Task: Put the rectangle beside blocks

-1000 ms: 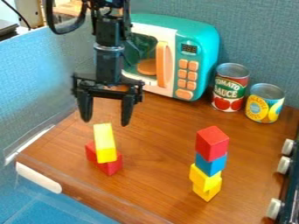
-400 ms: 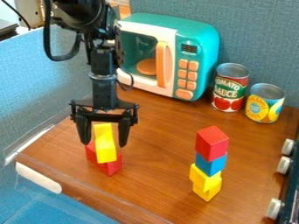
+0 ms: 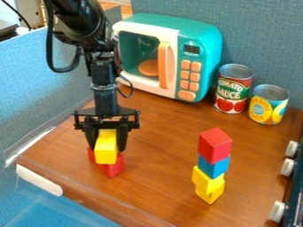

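Note:
My gripper (image 3: pixel 107 148) points down at the left of the table, its fingers shut on the yellow rectangular block (image 3: pixel 106 153) from both sides. The block's near end faces the camera, and its far end lies under the gripper's body. Beneath it is a red block (image 3: pixel 112 168), partly covered by the yellow one and the fingers. To the right stands a stack: a red cube (image 3: pixel 215 144) on top, a blue cube (image 3: pixel 213 166) under it, and yellow blocks (image 3: pixel 207 182) at the bottom.
A teal toy microwave (image 3: pixel 204 48) stands at the back. Right of it are a tomato sauce can (image 3: pixel 232 91) and a yellow can (image 3: pixel 268 106). White knobs (image 3: pixel 287 167) line the right edge. A low transparent rim runs along the table's left and front edges.
My gripper has come down over the yellow block and its fingers have closed in on it. The block has turned slightly and now sits straighter between them. The right stack has not moved.

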